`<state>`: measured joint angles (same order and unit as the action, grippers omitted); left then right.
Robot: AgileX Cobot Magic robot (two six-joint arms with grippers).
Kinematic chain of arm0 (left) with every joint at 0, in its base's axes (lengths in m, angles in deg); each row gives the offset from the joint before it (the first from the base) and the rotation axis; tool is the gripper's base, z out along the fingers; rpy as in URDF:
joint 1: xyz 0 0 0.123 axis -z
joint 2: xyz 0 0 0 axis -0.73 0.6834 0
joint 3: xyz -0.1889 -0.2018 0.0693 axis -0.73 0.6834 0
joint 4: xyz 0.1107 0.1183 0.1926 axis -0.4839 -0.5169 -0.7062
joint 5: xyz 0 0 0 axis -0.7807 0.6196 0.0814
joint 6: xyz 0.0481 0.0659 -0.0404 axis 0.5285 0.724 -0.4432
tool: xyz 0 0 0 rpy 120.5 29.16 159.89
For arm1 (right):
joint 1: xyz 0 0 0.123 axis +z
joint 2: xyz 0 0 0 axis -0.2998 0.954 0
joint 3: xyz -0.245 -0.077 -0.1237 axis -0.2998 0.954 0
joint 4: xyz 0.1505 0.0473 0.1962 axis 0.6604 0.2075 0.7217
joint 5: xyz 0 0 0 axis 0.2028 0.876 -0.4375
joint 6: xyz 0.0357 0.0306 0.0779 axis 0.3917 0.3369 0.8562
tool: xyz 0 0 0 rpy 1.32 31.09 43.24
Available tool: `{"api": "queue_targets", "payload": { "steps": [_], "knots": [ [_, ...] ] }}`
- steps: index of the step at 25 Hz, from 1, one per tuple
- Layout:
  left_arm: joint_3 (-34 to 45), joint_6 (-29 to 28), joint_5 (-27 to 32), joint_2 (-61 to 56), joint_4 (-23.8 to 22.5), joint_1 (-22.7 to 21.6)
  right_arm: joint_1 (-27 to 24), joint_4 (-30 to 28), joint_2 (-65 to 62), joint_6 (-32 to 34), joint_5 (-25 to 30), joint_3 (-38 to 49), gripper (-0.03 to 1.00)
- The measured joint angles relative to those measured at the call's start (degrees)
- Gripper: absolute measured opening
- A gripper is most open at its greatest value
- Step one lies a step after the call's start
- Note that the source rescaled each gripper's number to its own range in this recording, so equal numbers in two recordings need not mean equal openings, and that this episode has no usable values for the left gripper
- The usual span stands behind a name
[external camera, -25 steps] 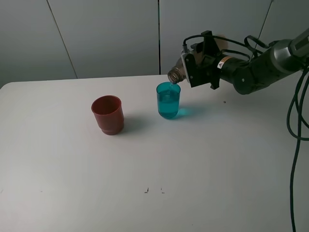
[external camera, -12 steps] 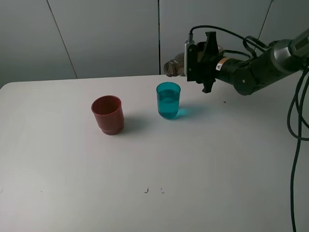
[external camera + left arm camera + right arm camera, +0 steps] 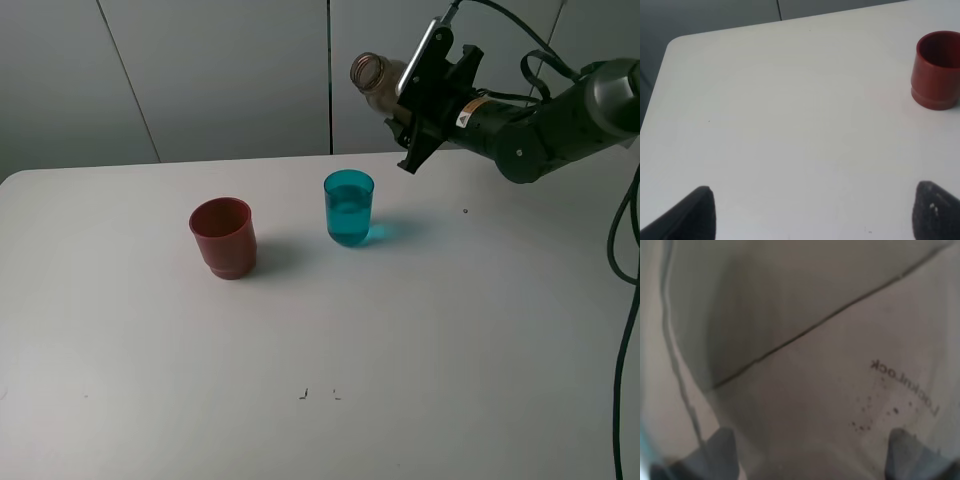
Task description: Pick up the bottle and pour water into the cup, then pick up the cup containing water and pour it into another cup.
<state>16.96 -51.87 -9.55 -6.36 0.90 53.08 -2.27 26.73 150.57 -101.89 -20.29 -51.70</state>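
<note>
While right fingers [image 3: 910, 457] clench bottle [image 3: 372, 76], long axis tilted, mouth pointing up-left above cup [image 3: 349, 210]; left fingers [image 3: 695, 215] spread.

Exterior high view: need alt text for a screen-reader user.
The right claw holds the grey bottle tilted in the air, its open mouth toward the upper left, above and right of the partly filled teal cup. The red cup stands apart to the left on the white table.
</note>
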Motion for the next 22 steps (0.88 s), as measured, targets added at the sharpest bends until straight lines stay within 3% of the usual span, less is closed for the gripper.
{"api": "queue_targets", "payload": {
  "steps": [6, 12, 22],
  "knots": [
    [0.0, 0.0, 0.0, 0.0, 0.0, 0.0, -1.66, 0.0, -0.43, 15.18, 0.0, 0.0, 0.0],
    [0.0, 0.0, 0.0, 0.0, 0.0, 0.0, -5.58, -0.45, -0.43, 37.13, 0.0, 0.0, 0.0],
    [0.0, 0.0, 0.0, 0.0, 0.0, 0.0, -12.97, -4.74, -0.43, 56.92, 2.74, 0.0, 0.0]
  ]
}}
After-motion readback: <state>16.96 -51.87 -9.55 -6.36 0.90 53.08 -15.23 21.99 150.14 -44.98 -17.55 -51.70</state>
